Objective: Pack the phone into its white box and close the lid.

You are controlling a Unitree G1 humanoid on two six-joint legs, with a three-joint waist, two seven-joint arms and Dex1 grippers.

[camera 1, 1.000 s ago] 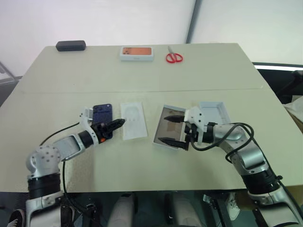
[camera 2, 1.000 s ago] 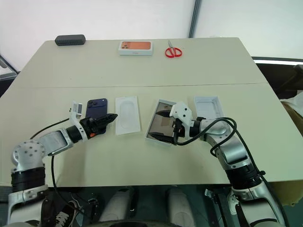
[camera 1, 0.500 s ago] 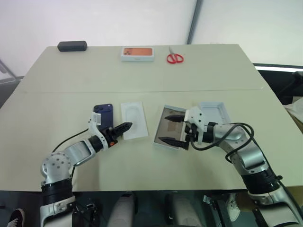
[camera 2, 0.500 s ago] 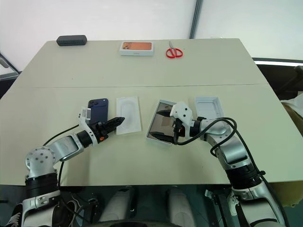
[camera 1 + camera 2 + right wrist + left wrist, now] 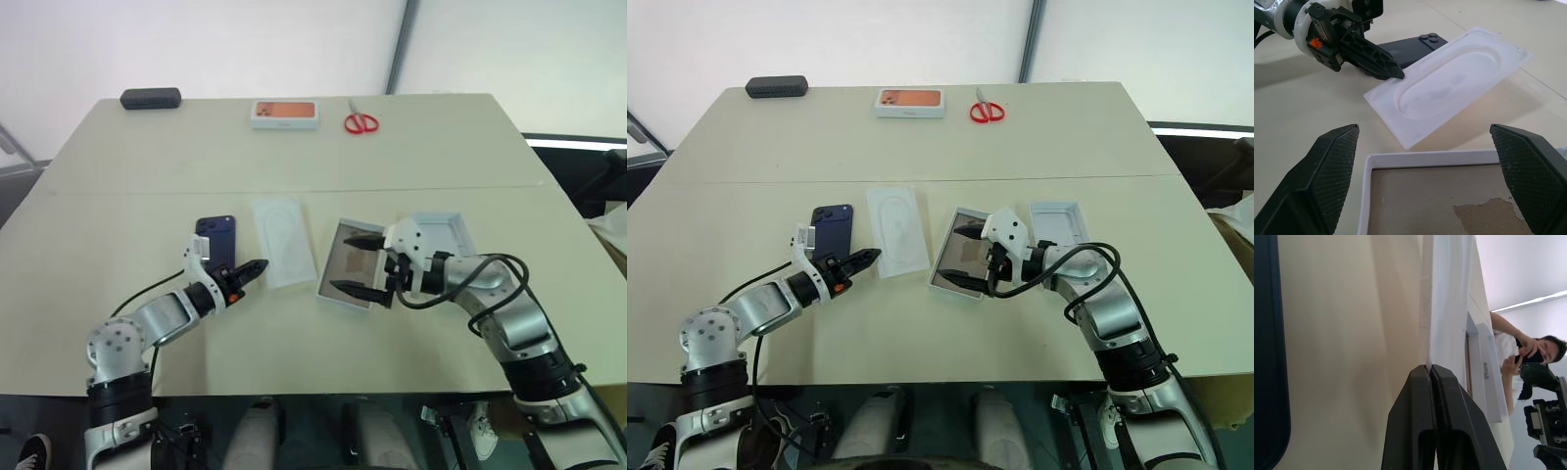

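The dark blue phone (image 5: 217, 238) lies flat on the table. To its right is a flat white card (image 5: 284, 243). My left gripper (image 5: 257, 264) is shut on the card's left long edge, and in the left wrist view the card's edge (image 5: 1449, 293) rises from between the closed fingertips (image 5: 1420, 382). The right wrist view shows the card (image 5: 1449, 78) tilted up off the table. The white box (image 5: 329, 286) with its tan floor sits right of the card. My right gripper (image 5: 358, 264) stands open above it, one finger toward each short end. The lid (image 5: 446, 233) lies open side up behind that gripper.
Along the far edge of the table lie a black oblong case (image 5: 150, 98), a white box with an orange picture (image 5: 285, 113) and red scissors (image 5: 361, 120). A person (image 5: 1533, 357) shows beyond the table in the left wrist view.
My left gripper has gone from open to shut on the card's left long edge. The card has turned a little and tilted up. The right arm has kept still.
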